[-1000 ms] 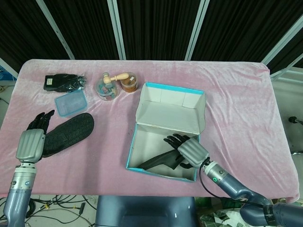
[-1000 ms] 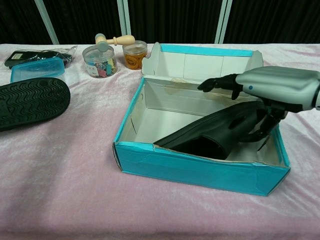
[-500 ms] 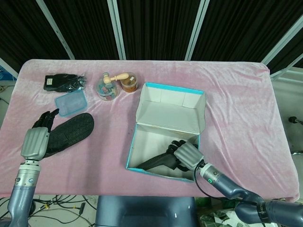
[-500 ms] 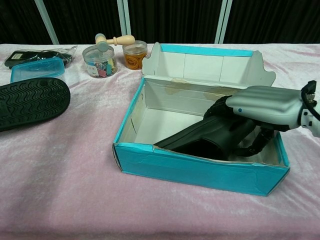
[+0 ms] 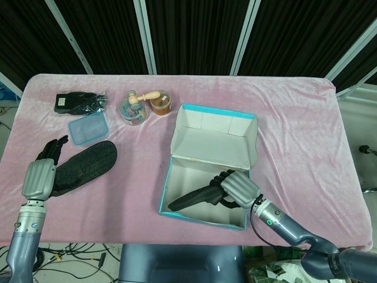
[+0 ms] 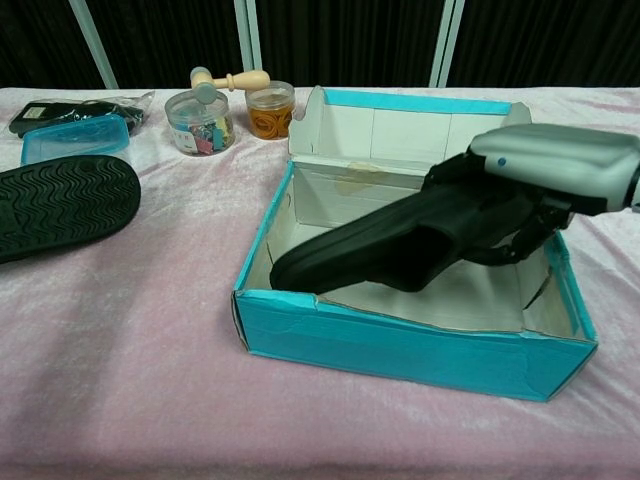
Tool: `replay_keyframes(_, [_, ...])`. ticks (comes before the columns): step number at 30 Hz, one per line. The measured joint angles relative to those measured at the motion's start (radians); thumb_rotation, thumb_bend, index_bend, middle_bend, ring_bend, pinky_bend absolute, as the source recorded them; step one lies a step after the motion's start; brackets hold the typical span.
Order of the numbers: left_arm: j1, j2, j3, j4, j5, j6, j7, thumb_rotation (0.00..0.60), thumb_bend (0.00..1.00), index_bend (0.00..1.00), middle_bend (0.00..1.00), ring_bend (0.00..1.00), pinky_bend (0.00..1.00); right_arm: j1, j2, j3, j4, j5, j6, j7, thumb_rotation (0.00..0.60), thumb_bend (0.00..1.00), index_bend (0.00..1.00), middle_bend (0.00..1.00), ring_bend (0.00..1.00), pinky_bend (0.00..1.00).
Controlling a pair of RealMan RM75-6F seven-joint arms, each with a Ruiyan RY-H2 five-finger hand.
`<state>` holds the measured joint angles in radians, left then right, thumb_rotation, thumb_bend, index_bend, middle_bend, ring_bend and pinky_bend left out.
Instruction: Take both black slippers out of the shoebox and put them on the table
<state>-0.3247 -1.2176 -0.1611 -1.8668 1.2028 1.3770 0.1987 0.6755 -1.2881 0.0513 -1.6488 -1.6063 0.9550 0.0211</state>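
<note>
A teal shoebox (image 5: 166, 194) (image 6: 400, 340) with its lid up stands mid-table. My right hand (image 5: 238, 187) (image 6: 545, 175) grips a black slipper (image 5: 194, 197) (image 6: 380, 245) by its strapped toe end and holds it lifted above the box floor, heel pointing left within the box's walls. The other black slipper (image 5: 85, 166) (image 6: 60, 203) lies sole-up on the pink cloth at the left. My left hand (image 5: 40, 175) hovers above the table by that slipper's left end, fingers spread; the chest view does not show it.
At the back left are a blue lidded container (image 5: 88, 129), a black pouch (image 5: 79, 102), a clear jar of small items (image 5: 132, 111), a wooden mallet (image 5: 147, 95) and a small amber jar (image 5: 160, 105). Bare pink cloth lies right of the box.
My right hand closed on the slipper in the box and raised it, heel swinging up within the box's walls. The box shifted slightly. The left hand barely moved.
</note>
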Motion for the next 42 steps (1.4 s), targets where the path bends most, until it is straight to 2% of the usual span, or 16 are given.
replay_keyframes(7, [-0.001,-0.001,-0.004,0.002,-0.015,-0.012,0.007,0.600,0.00,0.00,0.13,0.05,0.21,-0.018,0.070,-0.002,-0.034,-0.065,0.098,0.151,0.600,0.37,0.65,0.48,0.38,0.42])
replay_keyframes(13, [0.003,0.003,-0.009,0.006,-0.020,-0.011,0.004,0.600,0.00,0.00,0.13,0.05,0.22,-0.051,0.150,0.006,-0.057,-0.080,0.195,0.208,0.600,0.37,0.65,0.47,0.38,0.42])
replay_keyframes(16, [0.008,0.006,-0.010,0.005,-0.019,-0.006,0.001,0.600,0.00,0.00,0.13,0.05,0.22,-0.084,0.204,0.017,-0.061,-0.056,0.246,0.227,0.600,0.37,0.65,0.47,0.38,0.42])
replay_keyframes(21, [0.023,0.017,-0.004,-0.006,0.004,0.019,0.002,0.600,0.00,0.00,0.13,0.05,0.22,-0.123,0.244,0.030,-0.031,0.024,0.266,0.265,0.600,0.37,0.65,0.47,0.38,0.42])
replay_keyframes(26, [0.047,0.038,0.006,-0.030,0.043,0.058,0.005,0.600,0.00,0.00,0.13,0.05,0.22,-0.146,0.242,0.029,0.065,0.121,0.219,0.293,0.600,0.37,0.65,0.46,0.37,0.42])
replay_keyframes(34, [0.064,0.052,0.020,-0.058,0.077,0.074,0.020,0.600,0.00,0.00,0.13,0.05,0.25,-0.159,0.183,0.002,0.230,0.220,0.068,0.295,0.600,0.37,0.64,0.43,0.34,0.42])
replay_keyframes(42, [0.075,0.061,0.031,-0.078,0.101,0.080,0.028,0.600,0.00,0.00,0.13,0.05,0.25,-0.158,0.140,0.001,0.323,0.300,-0.036,0.301,0.600,0.37,0.63,0.40,0.32,0.41])
